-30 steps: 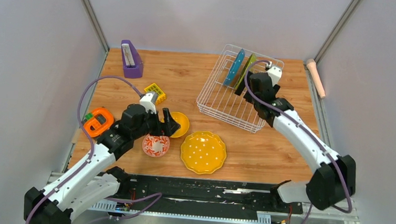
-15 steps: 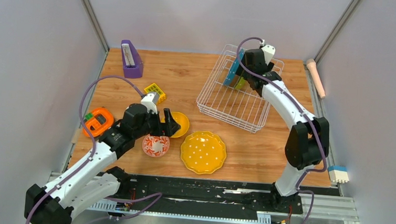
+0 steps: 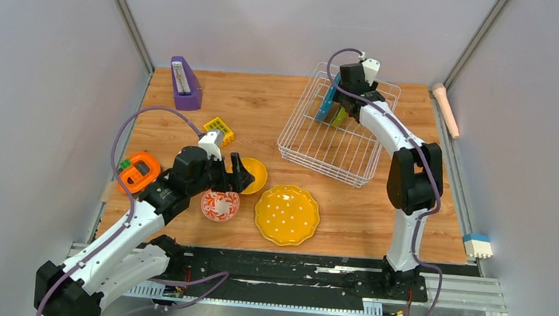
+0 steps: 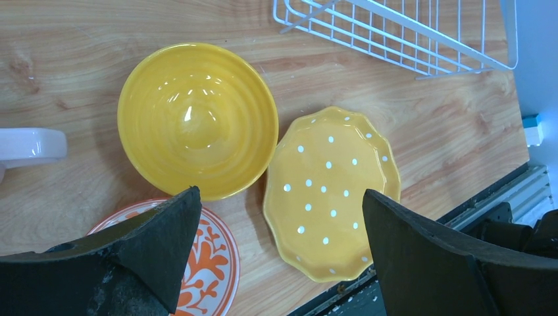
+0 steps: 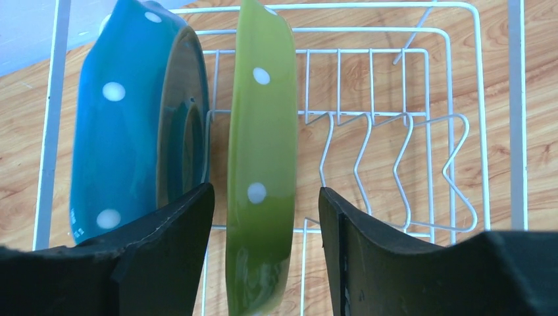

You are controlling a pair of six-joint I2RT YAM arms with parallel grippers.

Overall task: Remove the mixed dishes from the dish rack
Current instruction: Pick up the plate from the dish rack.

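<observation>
Right hand point(image 5: 266, 191): spread around the green plate point(image 5: 260, 151), not touching (plate stands in the dish rack point(image 5: 421, 131)).
Left hand point(image 4: 281, 192): spread, near the yellow bowl point(image 4: 197, 118).

A wooden bench point(image 3: 258, 104) fills the middle of the enclosure, with pale grey walls on three sides. At its far left corner stands a purple wedge-shaped holder point(image 3: 185, 84), a grey strip showing along its sloped top. Nearer, and a little right of it, a small yellow grid block point(image 3: 220, 131) lies flat on the wood. An orange round gadget point(image 3: 139, 172) with a green part on its left side sits near the bench's left edge. A pale pink rod point(image 3: 447, 110) lies on the metal ledge just beyond the right edge. A small blue-topped white block point(image 3: 478, 245) rests beyond the near right corner.
</observation>
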